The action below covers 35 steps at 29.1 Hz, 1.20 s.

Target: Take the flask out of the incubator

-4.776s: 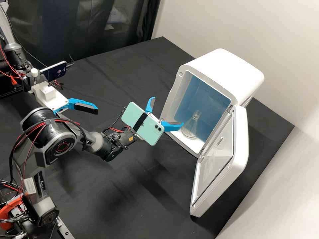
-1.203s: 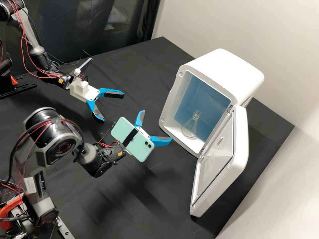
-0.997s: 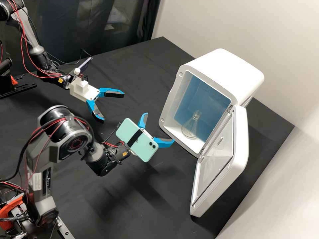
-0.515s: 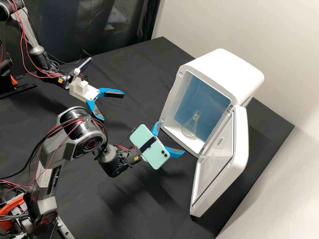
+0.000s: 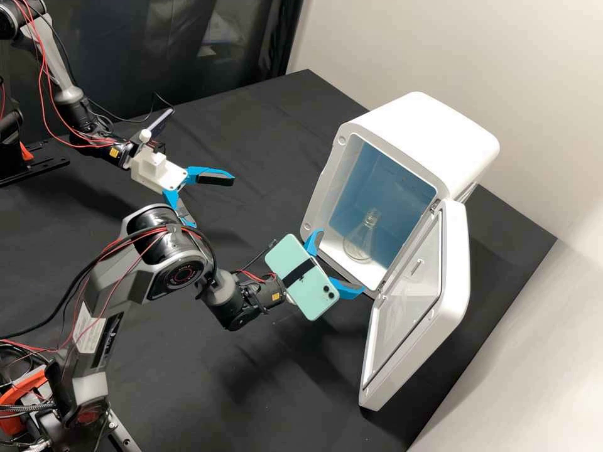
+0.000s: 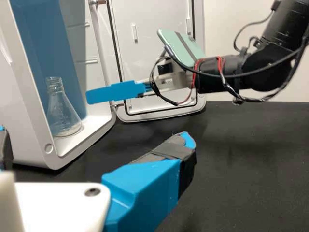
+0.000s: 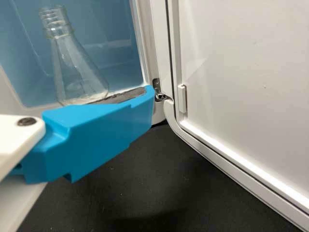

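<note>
Since the worktop [image 5: 264,125] carries the incubator [image 5: 427,129] with its door [image 5: 421,295] swung wide, the way in is open. The right arm [image 5: 157,263] is at the incubator's mouth. The right jaws are spread before the lower front edge, near the door hinge, and hold nothing. The left arm [image 5: 81,119] hangs well apart from the incubator, and the left jaws are likewise spread and empty. A mint phone [image 5: 301,276] is strapped on the right wrist, just outside the incubator. The flask [image 5: 363,237] stands upright on the incubator's floor, set back from the opening, with nothing touching it. It appears to be thin clear glass, conical and empty, so it is likely light, stiff, slippery and breakable. The narrow neck under the threaded rim seems the best hold, because the sloped body would tend to slip out of a squeeze. A gentle pinch is called for, then a lift clear of the sill.
</note>
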Available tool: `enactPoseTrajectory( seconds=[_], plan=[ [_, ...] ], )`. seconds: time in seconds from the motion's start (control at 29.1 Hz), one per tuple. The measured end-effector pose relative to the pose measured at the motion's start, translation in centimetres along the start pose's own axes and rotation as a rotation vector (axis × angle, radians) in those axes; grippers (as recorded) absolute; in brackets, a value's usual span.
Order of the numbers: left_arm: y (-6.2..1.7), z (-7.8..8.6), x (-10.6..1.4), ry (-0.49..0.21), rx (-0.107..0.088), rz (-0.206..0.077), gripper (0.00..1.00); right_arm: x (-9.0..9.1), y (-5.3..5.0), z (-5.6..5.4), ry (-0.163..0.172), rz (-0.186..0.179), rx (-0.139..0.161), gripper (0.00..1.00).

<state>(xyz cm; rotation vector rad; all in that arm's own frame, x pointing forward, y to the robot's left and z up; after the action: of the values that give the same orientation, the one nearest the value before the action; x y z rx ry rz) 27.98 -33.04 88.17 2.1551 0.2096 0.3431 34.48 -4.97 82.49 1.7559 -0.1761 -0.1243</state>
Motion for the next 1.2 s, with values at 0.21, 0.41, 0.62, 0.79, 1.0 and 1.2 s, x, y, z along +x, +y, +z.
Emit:
enactPoseTrajectory(
  seconds=[0.21, 0.41, 0.62, 0.79, 1.0, 1.2],
  plan=[
    [-0.05, -0.1, -0.1, 0.003, -0.001, -0.002, 1.00, 1.0, -0.3, -1.4, 0.010, 0.002, 0.014, 1.00],
    [-0.03, -0.2, -0.1, 0.007, 0.000, -0.002, 1.00, 2.6, -0.9, -1.6, -0.005, -0.006, 0.006, 1.00],
    [-0.03, -0.2, -0.1, 0.007, 0.000, -0.002, 1.00, 3.4, -1.2, -1.5, -0.051, -0.021, 0.021, 1.00],
    [-0.03, -0.2, -0.1, 0.007, 0.000, -0.002, 1.00, 3.9, -1.1, -1.9, -0.037, -0.015, -0.011, 1.00],
    [-0.03, -0.2, -0.1, 0.007, 0.000, -0.002, 1.00, 4.6, -1.4, -1.5, -0.053, -0.027, -0.025, 1.00],
    [-0.03, -0.2, -0.1, 0.007, 0.000, -0.002, 1.00, 5.5, -1.3, -1.8, -0.056, -0.031, -0.028, 1.00]
  ],
)
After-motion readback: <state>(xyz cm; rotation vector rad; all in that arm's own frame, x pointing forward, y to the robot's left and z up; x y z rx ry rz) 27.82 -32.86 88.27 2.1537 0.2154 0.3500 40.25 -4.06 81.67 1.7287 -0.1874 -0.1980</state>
